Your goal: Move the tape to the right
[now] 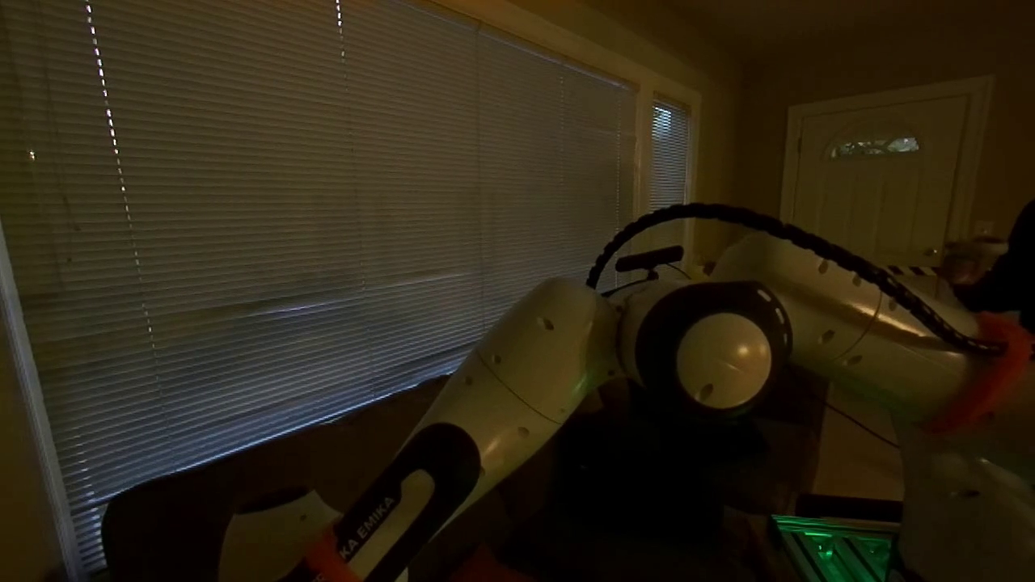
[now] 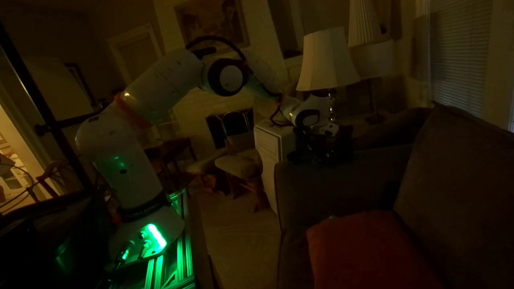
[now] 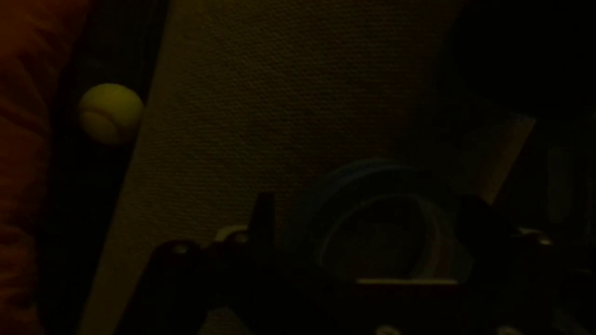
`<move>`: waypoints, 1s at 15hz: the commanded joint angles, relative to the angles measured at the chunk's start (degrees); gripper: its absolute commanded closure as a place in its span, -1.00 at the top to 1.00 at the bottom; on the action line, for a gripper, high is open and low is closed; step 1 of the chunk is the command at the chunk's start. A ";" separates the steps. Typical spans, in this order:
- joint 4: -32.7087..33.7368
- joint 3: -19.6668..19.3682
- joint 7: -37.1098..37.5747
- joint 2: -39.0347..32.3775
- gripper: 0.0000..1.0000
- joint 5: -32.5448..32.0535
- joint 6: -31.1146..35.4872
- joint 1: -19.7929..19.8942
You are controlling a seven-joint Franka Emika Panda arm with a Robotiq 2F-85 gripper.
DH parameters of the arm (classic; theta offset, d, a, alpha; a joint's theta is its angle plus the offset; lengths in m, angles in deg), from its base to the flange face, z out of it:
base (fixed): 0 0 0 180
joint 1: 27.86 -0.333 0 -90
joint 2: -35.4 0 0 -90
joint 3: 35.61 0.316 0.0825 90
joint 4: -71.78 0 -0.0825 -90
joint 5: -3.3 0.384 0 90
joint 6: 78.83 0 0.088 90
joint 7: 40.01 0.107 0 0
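Since the bluish tape (image 3: 361, 180) shows between the fingers (image 3: 264, 216) in the wrist view, I judge the reach to be done, or very nearly. What seems left is a firm hold, the carry to the right, the setting down and the release (nothing marks where that move should end, so I can't swear that none of it is made). The tape is on or just over a woven surface, apparently a sofa armrest (image 3: 288, 107), with a tennis ball (image 3: 111, 114) off to the left beside an orange cushion (image 3: 21, 139). Whether it rests on the fabric or hangs clear, the dark hides. The jaws of the gripper (image 3: 368, 200) stand wide, one on either side of the tape; I cannot tell whether they press on it.

As for pose, the robot arm (image 2: 164, 80) rises at left in an exterior view, bends at a high elbow (image 2: 231, 78) and slopes down to the right, its wrist (image 2: 307, 116) low at the far armrest, near a lamp (image 2: 327, 60). In an exterior view the forearm (image 1: 525, 364) runs down to the left, and the gripper is out of frame.
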 commanded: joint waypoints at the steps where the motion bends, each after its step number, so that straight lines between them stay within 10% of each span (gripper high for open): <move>1: 0.64 -0.02 0.14 -0.30 1.00 -0.08 -0.27 -0.10; 15: 6.43 0.36 0.73 -6.44 0.90 0.73 3.02 1.44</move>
